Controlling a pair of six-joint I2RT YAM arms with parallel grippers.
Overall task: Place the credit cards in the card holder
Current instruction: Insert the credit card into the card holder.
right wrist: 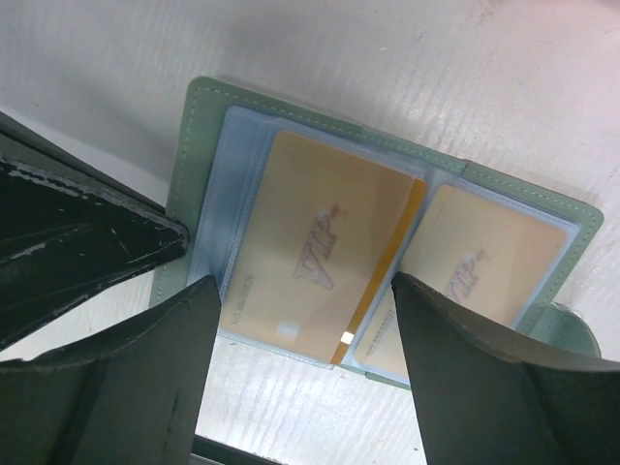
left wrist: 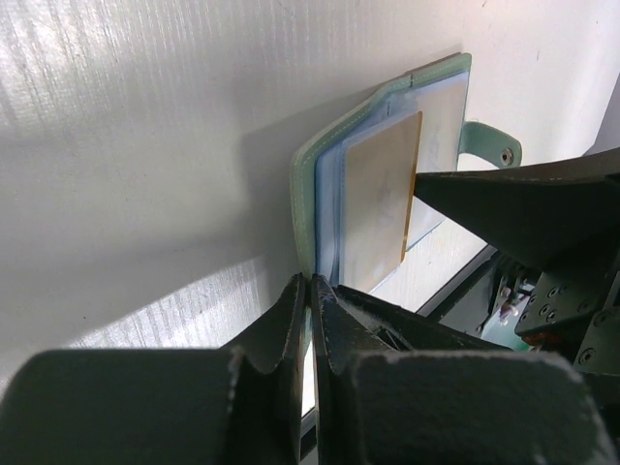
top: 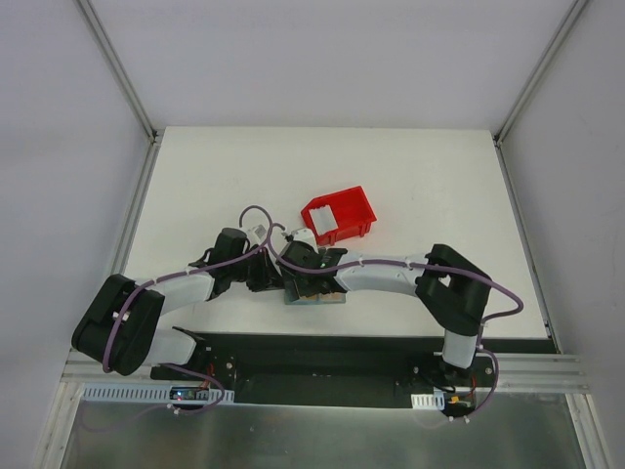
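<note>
The grey-green card holder (right wrist: pixel 199 126) lies open on the white table near its front edge (top: pixel 314 297). An orange-gold credit card (right wrist: pixel 310 247) sits in its left pale blue sleeve, with its orange end sticking out toward the fold. A second credit card (right wrist: pixel 475 262) lies in the right sleeve. My right gripper (right wrist: pixel 302 281) hangs open just above the holder, its fingers either side of the first card and touching nothing. My left gripper (left wrist: pixel 312 283) is shut, its tips pressed against the holder's left edge (left wrist: pixel 305 194). The card (left wrist: pixel 383 194) shows there too.
A red plastic bin (top: pixel 357 227) with a pale item inside stands just behind and to the right of the two grippers. The table's front edge and the black base plate (top: pixel 342 352) lie directly below the holder. Both arms meet over the holder.
</note>
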